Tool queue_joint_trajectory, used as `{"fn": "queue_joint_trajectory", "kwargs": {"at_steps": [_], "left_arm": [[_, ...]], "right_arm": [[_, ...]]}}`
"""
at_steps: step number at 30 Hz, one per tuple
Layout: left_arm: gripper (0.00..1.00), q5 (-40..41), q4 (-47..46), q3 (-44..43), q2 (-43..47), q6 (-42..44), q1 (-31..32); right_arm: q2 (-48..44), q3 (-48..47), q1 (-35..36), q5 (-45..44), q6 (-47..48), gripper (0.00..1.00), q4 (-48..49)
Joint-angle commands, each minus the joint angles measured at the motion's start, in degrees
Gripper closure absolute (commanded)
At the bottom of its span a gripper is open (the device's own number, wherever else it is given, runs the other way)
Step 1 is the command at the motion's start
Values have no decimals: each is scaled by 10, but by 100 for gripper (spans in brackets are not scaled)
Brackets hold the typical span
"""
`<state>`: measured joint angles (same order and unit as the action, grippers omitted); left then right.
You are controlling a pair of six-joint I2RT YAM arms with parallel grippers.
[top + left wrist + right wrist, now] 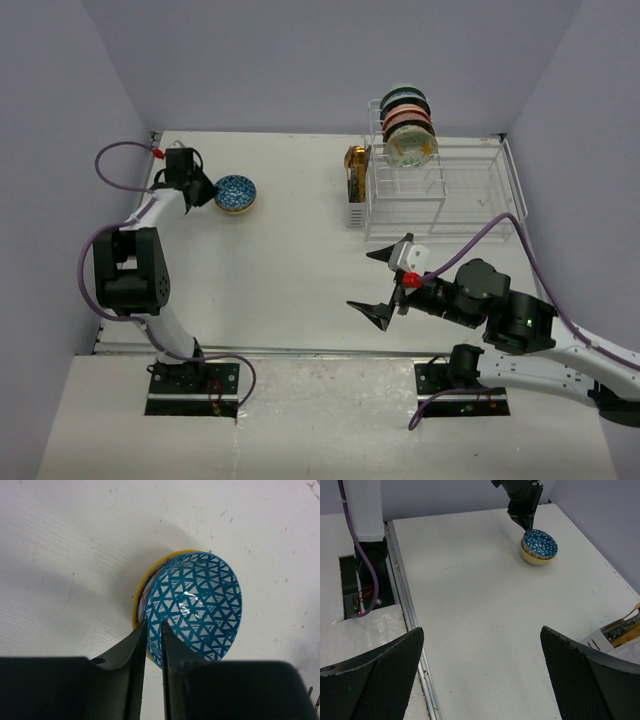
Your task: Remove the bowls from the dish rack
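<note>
Fingers, left (131, 652): narrowly parted astride the near rim of the blue bowl (197, 605), one inside, one outside. You cannot tell from these views whether they pinch the rim or merely straddle it. Judged reason: the rim is the one thin edge such fingers can take.

Fingers, right (385, 670): spread wide and holding nothing, over the near right part of the bench (300, 260). Judged to be waiting clear of the dish rack.

Blue bowl: on the bench near its far left corner, seemingly a little tilted, well apart from the rack.

Dish rack (470, 185): at the far right corner of the bench. Bowls (408, 125) stand on edge in its upright slots, rims exposed for a pinch. You should count the task as unfinished.

Utensil holder (356, 165): gold-brown, at the rack's left side.

Obscured: the racked bowls overlap, so their number is unclear. A yellow band behind the blue bowl may be its outer wall or a second bowl; you cannot tell which. The right wrist view cuts the rack down to one corner.
</note>
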<state>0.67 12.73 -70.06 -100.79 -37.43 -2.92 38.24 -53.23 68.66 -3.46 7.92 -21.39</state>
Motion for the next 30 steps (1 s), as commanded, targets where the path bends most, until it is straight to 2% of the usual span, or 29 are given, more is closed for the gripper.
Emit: {"fn": "queue_joint_trajectory", "kwargs": {"at_steps": [1, 9, 13, 15, 16, 17, 18, 19, 21, 22, 24, 25, 30], "left_arm": [[83, 0, -17, 25, 24, -8, 2], [89, -4, -22, 40, 13, -11, 2], [85, 8, -16, 35, 54, -7, 2], [80, 14, 1, 20, 79, -2, 2], [71, 13, 2, 19, 102, 0, 3], [66, 11, 6, 17, 115, 3, 3], [60, 11, 10, 13, 130, 5, 3], [42, 10, 13, 12, 159, 7, 5], [20, -4, 31, 13, 195, 16, 9], [0, -4, 37, 18, 235, 28, 19], [0, -4, 55, 31, 310, 43, 31], [0, -4, 60, 54, 336, 52, 50], [0, -4, 91, 145, 529, 73, 59]], "right_arm": [[3, 0, 1, 2, -3, 1, 23], [9, 5, 1, -5, -5, 1, 25], [11, 2, 1, -19, -9, 1, 26], [23, -4, -3, -71, -32, 1, 29], [30, -9, -7, -101, -47, 1, 30], [48, -26, -29, -175, -71, 1, 31], [58, -35, -49, -198, -140, 1, 30], [65, -52, -109, -201, -170, 1, 29], [69, -63, -184, -122, -251, 1, 29], [70, -77, -253, -97, -279, 1, 30], [71, -89, -319, -82, -358, 1, 41], [71, -93, -331, -95, -387, 1, 48], [67, -68, -401, -138, -568, 1, 119]]}}
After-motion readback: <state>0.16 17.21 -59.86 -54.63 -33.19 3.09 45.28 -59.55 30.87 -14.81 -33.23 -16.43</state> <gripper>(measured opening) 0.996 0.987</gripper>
